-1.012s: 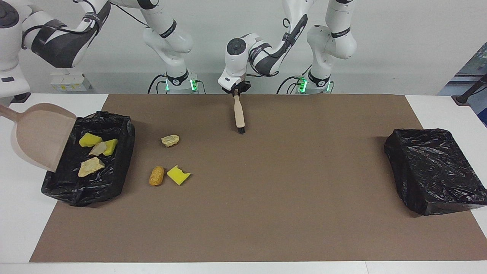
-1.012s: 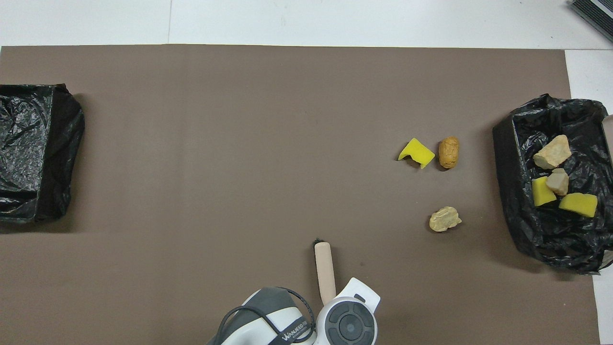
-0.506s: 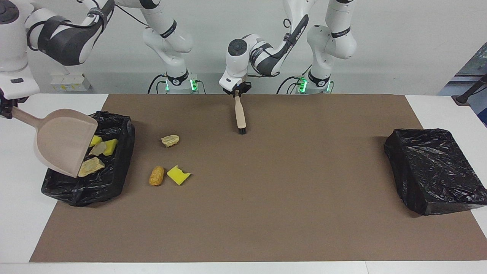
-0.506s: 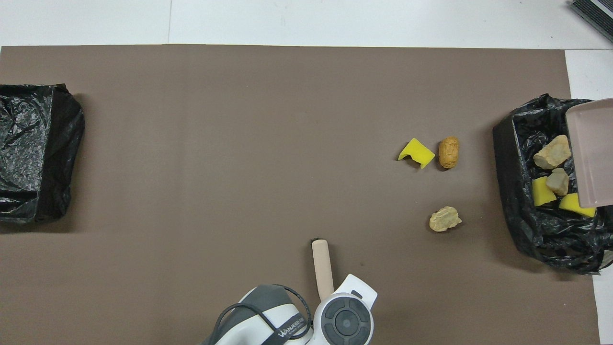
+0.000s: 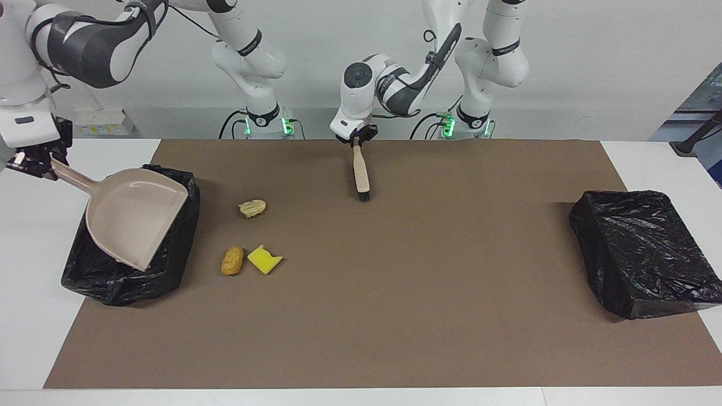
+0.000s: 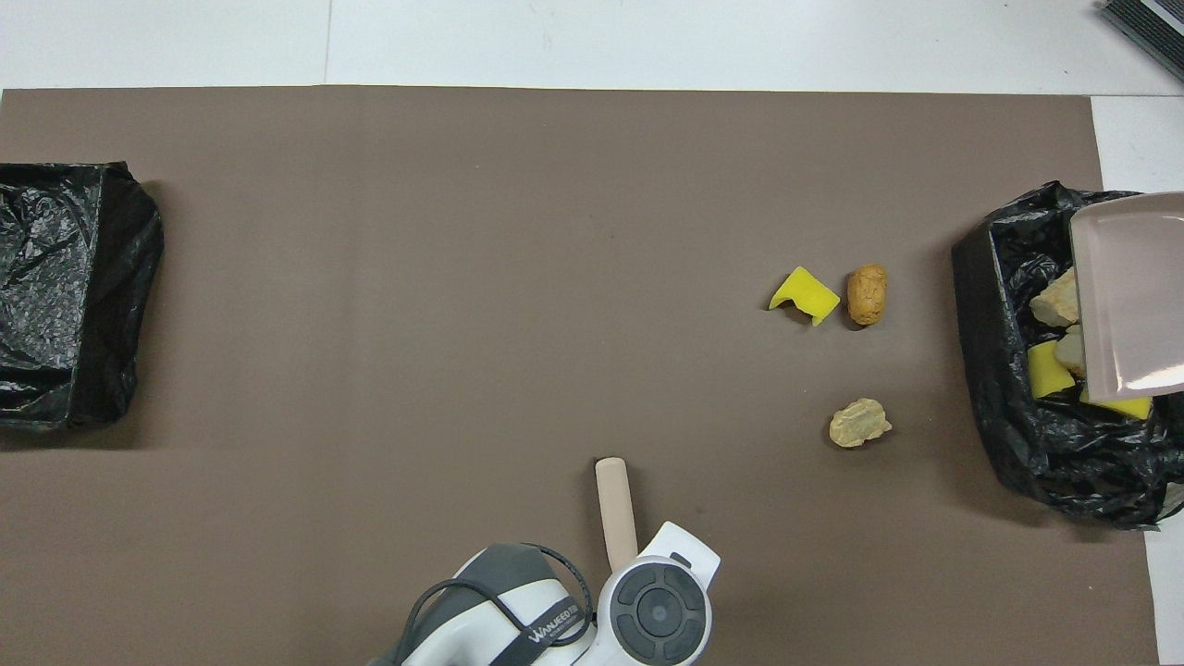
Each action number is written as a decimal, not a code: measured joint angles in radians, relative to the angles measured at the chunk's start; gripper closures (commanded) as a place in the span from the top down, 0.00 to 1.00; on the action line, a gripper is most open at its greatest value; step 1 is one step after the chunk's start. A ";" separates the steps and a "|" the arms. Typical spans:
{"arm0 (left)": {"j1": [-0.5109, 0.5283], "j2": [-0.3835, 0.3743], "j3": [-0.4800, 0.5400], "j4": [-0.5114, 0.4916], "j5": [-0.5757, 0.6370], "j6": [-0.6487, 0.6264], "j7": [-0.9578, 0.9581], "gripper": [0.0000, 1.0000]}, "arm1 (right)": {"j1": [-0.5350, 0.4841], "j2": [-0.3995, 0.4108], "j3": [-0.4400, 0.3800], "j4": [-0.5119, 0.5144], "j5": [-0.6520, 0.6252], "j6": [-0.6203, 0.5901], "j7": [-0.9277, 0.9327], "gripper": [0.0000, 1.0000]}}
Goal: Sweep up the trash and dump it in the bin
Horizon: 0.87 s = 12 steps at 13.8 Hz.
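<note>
Hovering over the bin (image 5: 186,225), the dustpan (image 5: 135,217) is gripped by the right gripper (image 5: 35,160); the brush (image 5: 361,176) is clamped in the left gripper (image 5: 356,138). Three trash scraps (image 5: 251,260) are left beside the bin. Risk: the liner is snagged if the pan is swung low.

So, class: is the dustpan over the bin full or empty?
Empty. The dustpan, held by the right gripper, shows a bare inside, with scraps lying in the bin below.
</note>
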 measured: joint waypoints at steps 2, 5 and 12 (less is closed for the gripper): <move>0.006 -0.001 0.000 -0.010 0.000 0.000 0.004 1.00 | 0.000 -0.025 0.001 -0.002 0.113 -0.040 0.165 0.00; 0.025 -0.002 0.001 -0.014 -0.001 0.000 0.005 1.00 | 0.017 -0.068 0.011 -0.050 0.170 -0.066 0.409 0.00; 0.131 -0.075 0.006 0.069 -0.001 -0.143 0.076 1.00 | 0.268 -0.188 0.029 -0.275 0.245 -0.037 1.239 0.00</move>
